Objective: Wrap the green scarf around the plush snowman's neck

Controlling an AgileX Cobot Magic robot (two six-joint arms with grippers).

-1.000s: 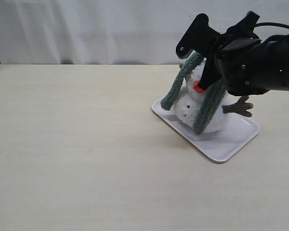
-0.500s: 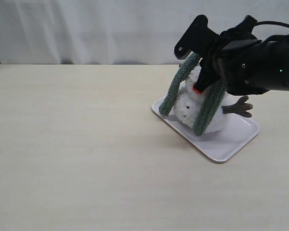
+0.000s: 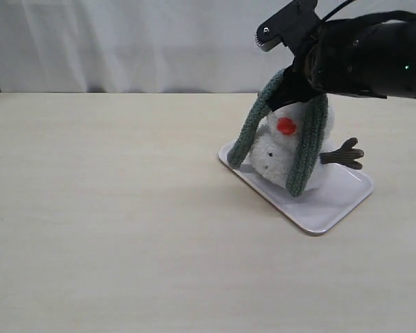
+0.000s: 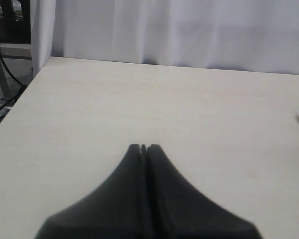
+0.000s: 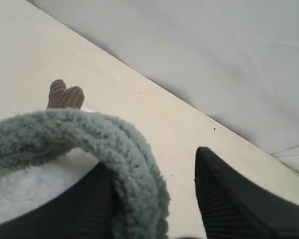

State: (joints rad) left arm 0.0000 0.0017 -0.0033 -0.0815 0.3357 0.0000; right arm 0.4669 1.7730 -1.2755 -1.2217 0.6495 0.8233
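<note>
L gripper sat shut over the tabletop, well apart from the work; R arm nearer. Right of centre, plush snowman stood on a white tray. Fuzzy, rope-like green scarf arched over its head, ends hanging either side of the nose. Upper right, R gripper hovered just above, jaws apart, scarf's top draped over one finger.

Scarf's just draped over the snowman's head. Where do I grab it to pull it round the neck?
Take the green scarf by its tail on the exterior view's left, low down. That tail slants clear of the plush snowman, so jaws coming from the open table side can probably close across its narrow width without pinching plush.
</note>
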